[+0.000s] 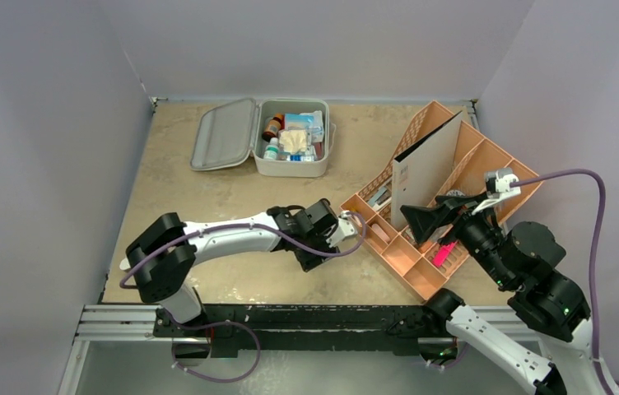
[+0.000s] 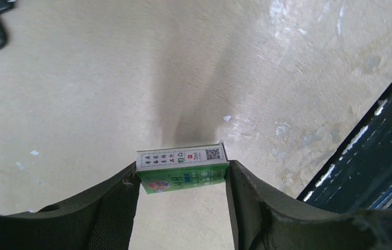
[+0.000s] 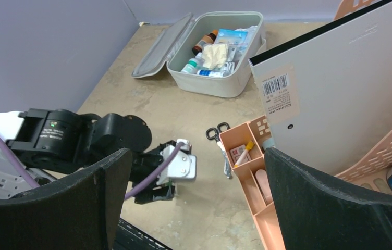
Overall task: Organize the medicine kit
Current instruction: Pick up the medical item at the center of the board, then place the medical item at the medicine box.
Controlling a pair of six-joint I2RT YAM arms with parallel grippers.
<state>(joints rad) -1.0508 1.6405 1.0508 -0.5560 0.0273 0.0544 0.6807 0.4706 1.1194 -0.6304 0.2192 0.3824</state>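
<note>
left fingers (image 2: 123, 200): clamped on a small green-and-white carton (image 2: 182, 167), one pad on each short end
carton: white top face with a QR code and "3ml" print, green front face; cannot tell whether it touches the worktop (image 2: 105, 94)
left arm (image 1: 224, 237): reaches along the near part of the worktop, wrist just left of the tray's near-left side
scissors (image 3: 217, 134): black handles, flat on the worktop, just beside the tray's left edge
right fingers (image 3: 95, 198): spread wide, nothing between them
right arm position: raised above the near end of the orange compartmented tray (image 1: 417, 276)
tray contents: tall white board with a barcode label (image 3: 340, 88) standing upright in it; pink item (image 1: 444, 253) in a near compartment; small packets in the left slots
medicine kit (image 1: 294, 164): far side of the worktop, well apart from both arms, open, lid (image 1: 224, 134) lying flat to its left
kit contents: amber bottle (image 1: 273, 126), small white bottles, blue-and-white boxes, a beige pack in the middle
</note>
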